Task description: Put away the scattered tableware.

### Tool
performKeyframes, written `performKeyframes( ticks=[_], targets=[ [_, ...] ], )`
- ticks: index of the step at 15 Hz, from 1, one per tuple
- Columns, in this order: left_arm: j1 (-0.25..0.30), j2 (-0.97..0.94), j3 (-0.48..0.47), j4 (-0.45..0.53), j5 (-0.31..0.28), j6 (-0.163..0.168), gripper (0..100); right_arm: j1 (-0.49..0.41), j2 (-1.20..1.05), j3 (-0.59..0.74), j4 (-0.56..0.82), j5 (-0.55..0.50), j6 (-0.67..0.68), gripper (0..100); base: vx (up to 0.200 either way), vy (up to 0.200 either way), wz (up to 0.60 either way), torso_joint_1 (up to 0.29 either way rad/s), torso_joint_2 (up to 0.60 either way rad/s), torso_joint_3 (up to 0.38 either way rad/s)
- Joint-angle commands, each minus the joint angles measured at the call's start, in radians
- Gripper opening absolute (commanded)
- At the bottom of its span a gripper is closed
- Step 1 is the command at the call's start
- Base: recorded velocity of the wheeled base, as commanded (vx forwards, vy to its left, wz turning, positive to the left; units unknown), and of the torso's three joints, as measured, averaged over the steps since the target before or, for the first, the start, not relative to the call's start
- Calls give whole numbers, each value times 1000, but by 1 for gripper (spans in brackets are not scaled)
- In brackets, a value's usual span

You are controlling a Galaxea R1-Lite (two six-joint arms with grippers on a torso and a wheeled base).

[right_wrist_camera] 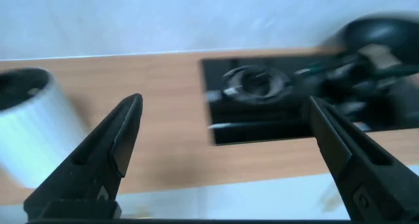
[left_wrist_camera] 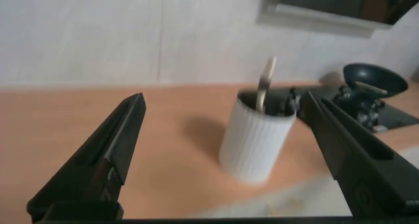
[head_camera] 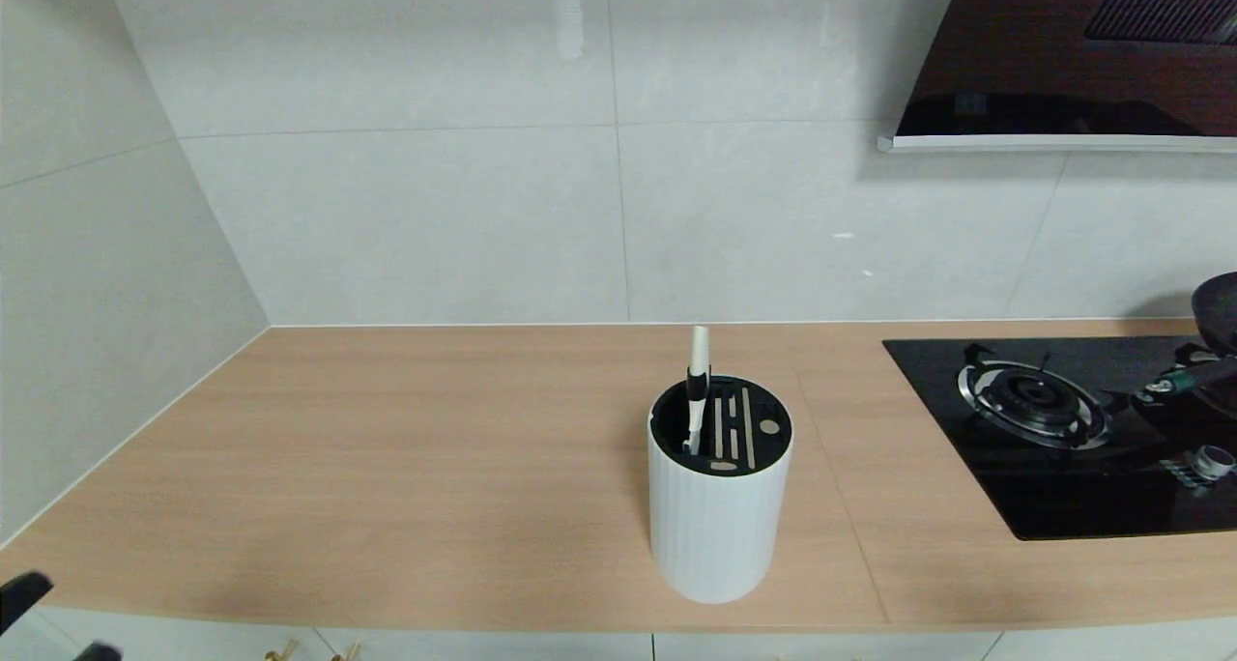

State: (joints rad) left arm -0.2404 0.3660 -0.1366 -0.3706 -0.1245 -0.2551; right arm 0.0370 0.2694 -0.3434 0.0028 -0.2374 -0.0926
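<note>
Middle: white ribbed cylindrical holder [head_camera: 717,516] sits near the front edge, a white-and-black utensil handle [head_camera: 698,376] poking above its rim.
Left: I get a wide open run of light wooden countertop [head_camera: 406,448] from holder to the grey tiled side wall [head_camera: 106,352].
Right: narrow wood strip, then a black glass gas hob [head_camera: 1044,506] with a dark pan [head_camera: 1220,308].
Overhead: dark glossy range hood [head_camera: 1063,62] above the hob.

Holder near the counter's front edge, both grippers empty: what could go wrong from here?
1. The tall white holder stands close to the front edge of the counter; a nudge from the left gripper, open and facing it, could tip it off.
2. The utensil sticks up above the rim; passing fingers might catch it.
3. The right gripper faces the stove, where a pan handle juts out; it might snag.
</note>
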Motion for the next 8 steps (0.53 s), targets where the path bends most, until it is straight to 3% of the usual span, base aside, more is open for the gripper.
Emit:
performKeyframes(
  ticks=[1, 4, 6, 7, 8],
  targets=[
    [110, -268, -9, 133, 14, -21, 100, -57, -188, 3, 22, -19, -38, 100, 0, 0, 0, 0, 0, 0],
    [210, -309, 12, 122, 8, -12, 100, -63, -203, 29, 2, -102, -33, 100, 0, 0, 0, 0, 0, 0],
    [247, -366, 80, 125, 12, -1, 100, -72, -202, 73, -27, -131, -26, 100, 0, 0, 0, 0, 0, 0],
    [247, -364, 109, 111, 34, 14, 100, -75, -202, 90, -47, -152, -26, 100, 0, 0, 0, 0, 0, 0],
    [247, -364, 137, 102, 98, 30, 100, -75, -202, 133, -87, -184, -26, 100, 0, 0, 0, 0, 0, 0]
  ],
)
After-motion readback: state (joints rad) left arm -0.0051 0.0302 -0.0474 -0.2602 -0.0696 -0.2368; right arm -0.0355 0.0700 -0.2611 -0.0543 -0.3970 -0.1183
